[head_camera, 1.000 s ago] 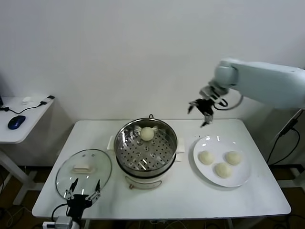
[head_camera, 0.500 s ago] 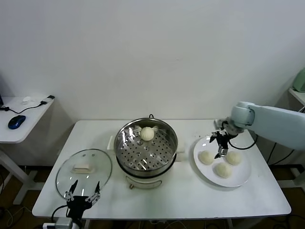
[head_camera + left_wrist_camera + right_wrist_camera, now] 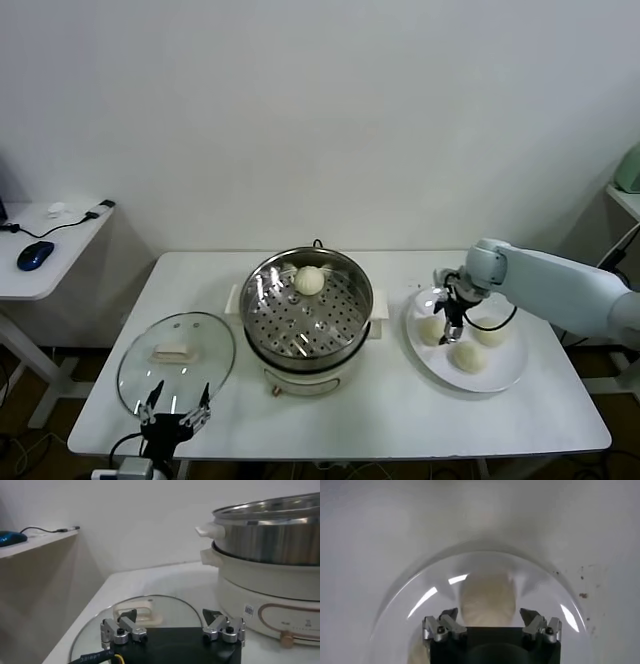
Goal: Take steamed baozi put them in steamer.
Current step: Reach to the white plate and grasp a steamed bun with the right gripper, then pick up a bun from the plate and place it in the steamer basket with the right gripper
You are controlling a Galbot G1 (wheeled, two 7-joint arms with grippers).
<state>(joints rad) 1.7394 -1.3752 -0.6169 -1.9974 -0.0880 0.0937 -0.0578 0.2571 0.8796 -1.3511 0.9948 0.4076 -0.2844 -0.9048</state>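
Right gripper [image 3: 448,322]: dropped from high up onto plate [image 3: 505,375]; jaws spread astride left baozi [image 3: 431,329], second pick imminent; left gripper [image 3: 172,630] parked, spread, over lid [image 3: 176,358]

cream baozi [image 3: 431,330], silver perforated steamer [image 3: 306,305], wht plate [image 3: 505,373]

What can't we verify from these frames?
- Head view: right gripper covers part of the nearest baozi; contact unclear.
- Right wrist view: baozi blurred; plate cut off by the frame edge.
- Left wrist view: steamer interior hidden by its wall.
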